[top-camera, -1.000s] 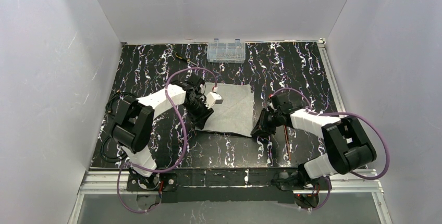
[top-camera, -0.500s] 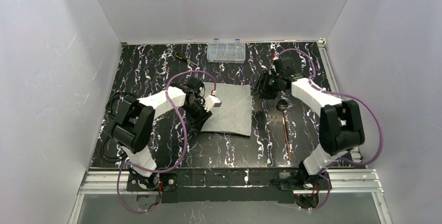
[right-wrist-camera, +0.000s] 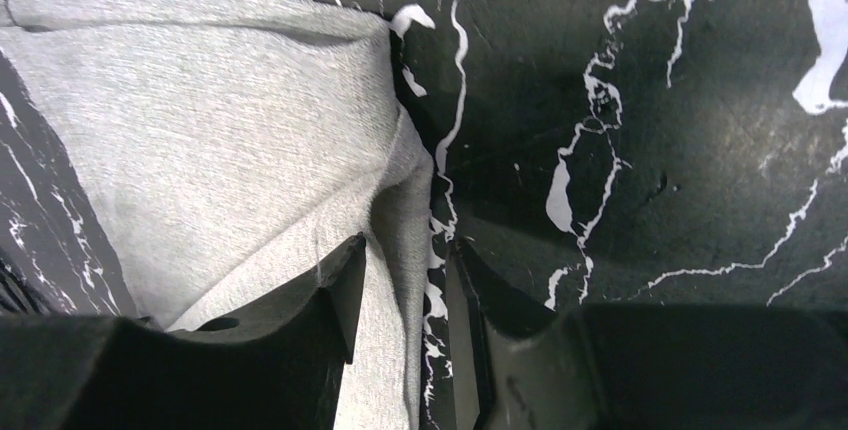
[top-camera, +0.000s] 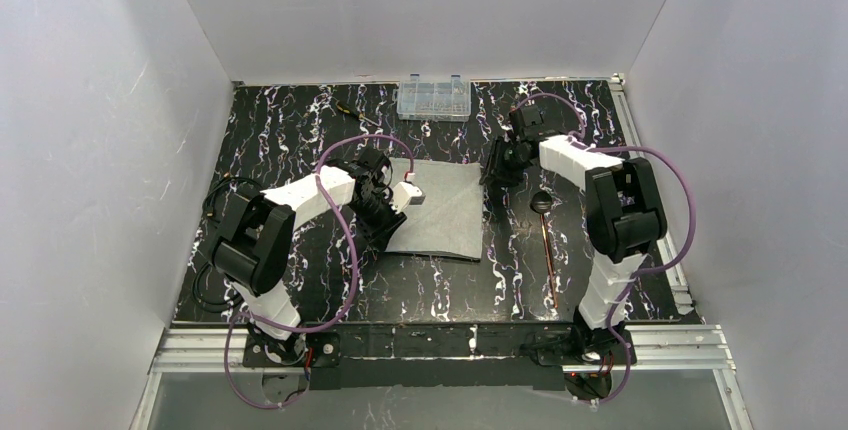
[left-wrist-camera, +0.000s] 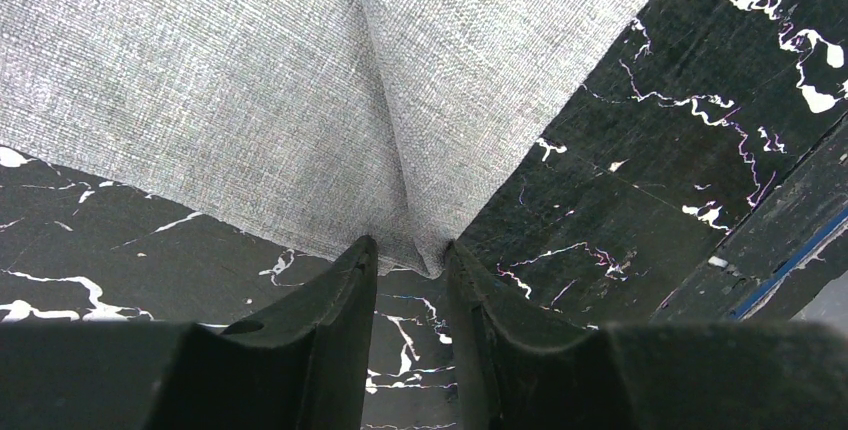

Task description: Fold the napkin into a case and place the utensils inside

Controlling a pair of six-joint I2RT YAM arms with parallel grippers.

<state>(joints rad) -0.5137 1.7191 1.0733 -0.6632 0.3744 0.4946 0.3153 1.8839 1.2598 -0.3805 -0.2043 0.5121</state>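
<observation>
Left pincer (left-wrist-camera: 410, 255) nips the near-left corner of the napkin (top-camera: 440, 212), jaws narrow; right pincer (right-wrist-camera: 405, 250) straddles its far-right corner. Napkin lies spread mid-counter (top-camera: 300, 130), utensils (top-camera: 547, 250) beside it, right.

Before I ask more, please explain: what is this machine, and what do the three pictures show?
Two white-and-black robot arms stand at a black marbled table. One picture looks down from above; two come from wrist cameras. On the table lie a large light-grey cloth napkin, a thin copper-brown spoon with a dark head, a clear plastic compartment box and a small screwdriver. The left gripper pinches the napkin's near left corner. The far right corner lies between the fingers of the right gripper; whether it grips, I cannot tell.
</observation>
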